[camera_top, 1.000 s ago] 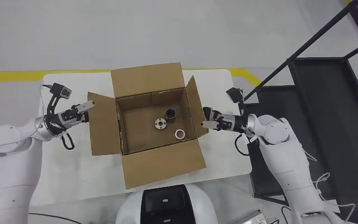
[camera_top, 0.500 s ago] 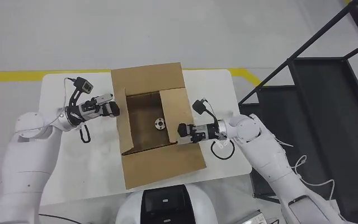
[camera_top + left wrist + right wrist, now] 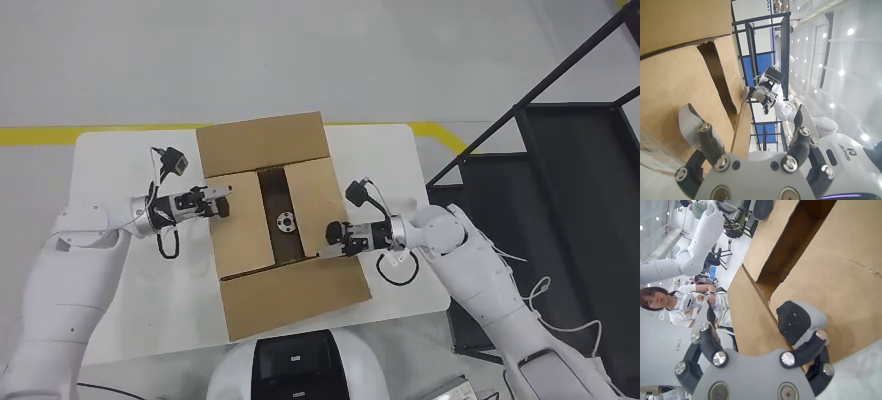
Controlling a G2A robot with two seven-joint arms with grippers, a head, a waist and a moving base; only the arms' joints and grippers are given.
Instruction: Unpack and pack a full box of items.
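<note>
a second ago both side flaps stood splayed out and three small parts lay bare in the box (image 3: 265, 145). now the left flap (image 3: 240, 225) and right flap (image 3: 310, 205) are folded in almost flat, both arms having swung inward with them. only a metal flanged ring (image 3: 286, 220) shows through the narrow slot left between them. reads as the closing step of packing: contents are in, but the two end flaps (image 3: 290, 295) still lie open over the table (image 3: 120, 290)

top view gives the slot and the ring, but not the finger contact. left wrist view: left gripper (image 3: 744, 113) spread wide, one finger flat against the left flap, nothing pinched. right wrist view: right gripper (image 3: 748, 311) also spread, its black pad (image 3: 791, 321) pressing the right flap by the near corner
</note>
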